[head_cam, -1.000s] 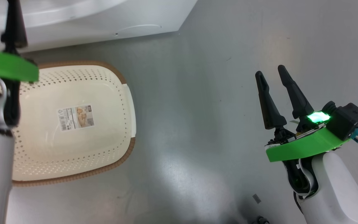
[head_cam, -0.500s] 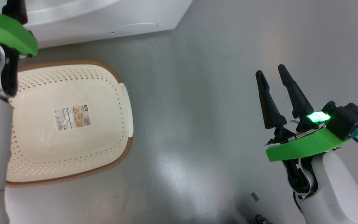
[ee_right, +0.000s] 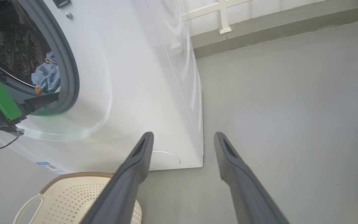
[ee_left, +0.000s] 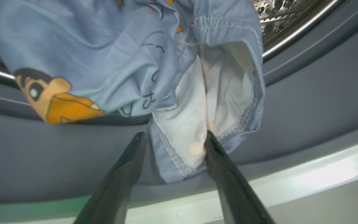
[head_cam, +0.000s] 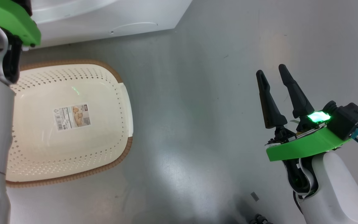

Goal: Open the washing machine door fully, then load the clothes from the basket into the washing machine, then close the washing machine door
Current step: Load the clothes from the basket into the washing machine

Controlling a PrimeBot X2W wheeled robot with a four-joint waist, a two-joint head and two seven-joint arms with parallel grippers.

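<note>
Left tool (ee_left: 175,133) was held spread wide, nothing gripped. Clothes (ee_left: 104,56) were found draped over the gasket (ee_left: 306,93) at the washing machine (ee_right: 129,77) mouth, near hem hanging out. Risk: hem could be dragged out on withdrawal, or pinched at closing.

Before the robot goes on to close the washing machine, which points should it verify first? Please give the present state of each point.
1. Cream-white perforated plastic basket emptied: ok; only its paper label lies on its floor.
2. Light blue cartoon-print clothes fully inside the steel perforated drum: not ok; a hem hangs out over the blue-grey rubber gasket.
3. Left gripper let go: ok, jaws apart.
4. Left gripper clear of the cloth: not ok; the hanging hem lies between its fingers.
5. Right gripper free: ok; open, holding nothing, over the grey floor.
</note>
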